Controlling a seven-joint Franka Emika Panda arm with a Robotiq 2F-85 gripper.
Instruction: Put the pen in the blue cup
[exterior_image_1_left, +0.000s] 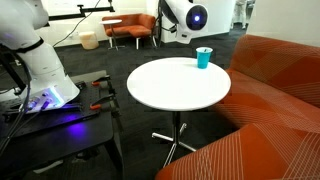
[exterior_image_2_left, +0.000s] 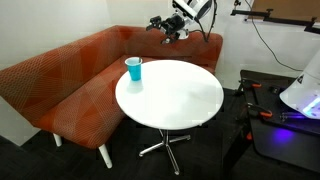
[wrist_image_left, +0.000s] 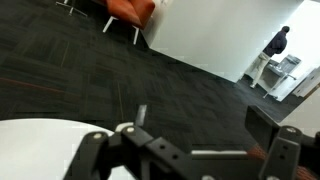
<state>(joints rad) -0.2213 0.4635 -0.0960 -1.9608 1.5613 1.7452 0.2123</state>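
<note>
The blue cup (exterior_image_1_left: 204, 58) stands upright near the table's edge on the sofa side and shows in both exterior views (exterior_image_2_left: 133, 69). My gripper (exterior_image_2_left: 164, 25) hangs high above the table, well away from the cup and above its level. In the wrist view the gripper (wrist_image_left: 200, 125) has its two fingers far apart, with dark carpet between them. A thin light strip lies low between the fingers; I cannot tell what it is. I see no pen on the table, in the gripper or sticking out of the cup.
The round white table (exterior_image_1_left: 170, 85) stands on a chrome foot, wrapped by an orange corner sofa (exterior_image_2_left: 60, 80). The robot's base and a black cart (exterior_image_1_left: 50, 110) stand beside the table. Orange chairs (exterior_image_1_left: 125, 28) stand far back on the dark carpet.
</note>
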